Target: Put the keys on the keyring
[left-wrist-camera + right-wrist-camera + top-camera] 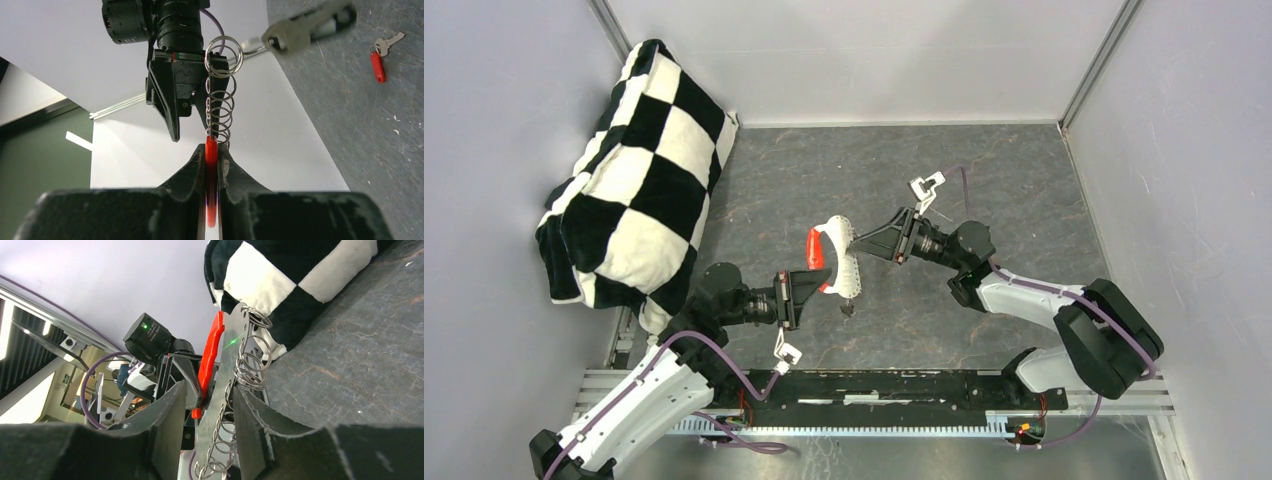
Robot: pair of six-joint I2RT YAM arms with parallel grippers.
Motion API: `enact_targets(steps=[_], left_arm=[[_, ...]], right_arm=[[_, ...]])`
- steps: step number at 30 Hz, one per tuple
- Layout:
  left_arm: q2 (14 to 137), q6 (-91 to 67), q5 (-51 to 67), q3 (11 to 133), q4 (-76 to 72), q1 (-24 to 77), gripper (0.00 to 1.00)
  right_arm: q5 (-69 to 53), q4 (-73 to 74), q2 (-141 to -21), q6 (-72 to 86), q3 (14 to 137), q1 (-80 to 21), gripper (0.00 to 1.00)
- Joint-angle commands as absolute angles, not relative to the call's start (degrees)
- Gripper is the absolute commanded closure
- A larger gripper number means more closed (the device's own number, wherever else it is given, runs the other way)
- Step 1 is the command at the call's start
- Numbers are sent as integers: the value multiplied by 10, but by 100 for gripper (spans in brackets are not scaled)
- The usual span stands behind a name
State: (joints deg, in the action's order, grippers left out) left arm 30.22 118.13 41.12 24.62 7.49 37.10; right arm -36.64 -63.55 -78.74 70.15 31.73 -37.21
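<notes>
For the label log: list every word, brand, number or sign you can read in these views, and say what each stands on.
No text is legible in any view.
The camera on the left wrist has faint pale print on its black housing, too blurred to read.
The keyring, red key and black key show no readable marks.

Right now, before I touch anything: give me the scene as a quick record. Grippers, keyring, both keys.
left gripper: shut on the red band of the keyring
right gripper: open, jaws straddling the keyring's grey coiled part, gap showing on one side
keyring: held up off the table, between the two arms
red-headed key: lying loose on the table, not on the keyring
black-headed key: in the air, dangling by the keyring; blurred, so threading unclear
checkered cushion: far-left corner, against the wall
</notes>
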Motion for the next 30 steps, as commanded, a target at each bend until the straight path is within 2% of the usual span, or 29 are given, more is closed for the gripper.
enact_targets(steps=[1,4,8,9,14,19,20,21,23,30], left_arm=[[302,1354,436,247,78,373,98],[304,1370,434,245,85,373,98],[303,1376,429,247,88,373,98],[301,1376,427,247,92,373,98],[293,1380,424,246,100,373,98],[286,1380,427,246,103,373,98],[286,1379,426,246,102,373,98],[286,1379,427,246,102,373,98],[286,1379,429,247,103,373,98],[287,1379,433,248,97,373,98]], right_arm=[[-383,-710,-793,721,351,-375,57],[-388,-692,-798,711,359,-380,57],[-382,-583,-777,643,362,-383,36],[-372,-550,-766,620,364,-382,33],[-316,-394,-720,523,373,-372,31],[-275,-327,-693,475,382,-363,23],[-273,-313,-695,466,389,-362,15],[-270,-300,-696,458,395,-362,4],[-258,-287,-695,454,396,-362,2],[-290,-409,-724,536,382,-365,2]])
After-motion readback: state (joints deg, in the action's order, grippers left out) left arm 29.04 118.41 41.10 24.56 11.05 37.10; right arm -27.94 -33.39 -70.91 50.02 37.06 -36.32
